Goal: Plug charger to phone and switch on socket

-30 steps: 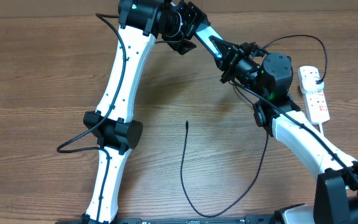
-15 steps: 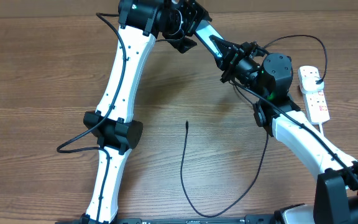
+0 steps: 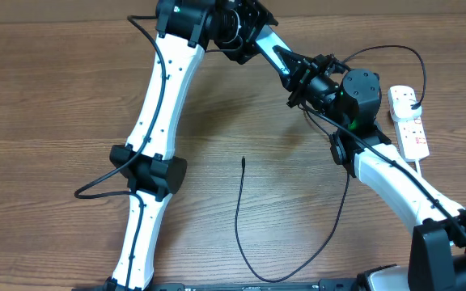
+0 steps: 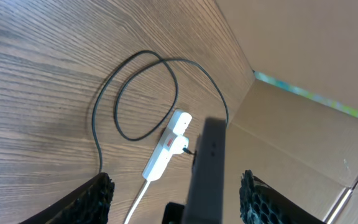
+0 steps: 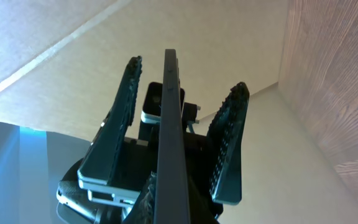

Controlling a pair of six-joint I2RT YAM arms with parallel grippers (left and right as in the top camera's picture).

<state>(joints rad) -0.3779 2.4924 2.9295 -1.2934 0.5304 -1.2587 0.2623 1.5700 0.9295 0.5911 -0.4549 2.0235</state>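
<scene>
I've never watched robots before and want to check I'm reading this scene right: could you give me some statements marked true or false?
1. The thin black cable ends in a free tip lying on the wooden table. True.
2. The white power strip sits beside the left arm. False: it lies by the right arm.
3. The slim black-edged phone lies flat on the table. False: it is up in the air, apparently gripped by the right hand.
4. The left hand is clamped on the phone. False: its fingers stand wide apart.
5. A black plug sits in the power strip. True.
</scene>
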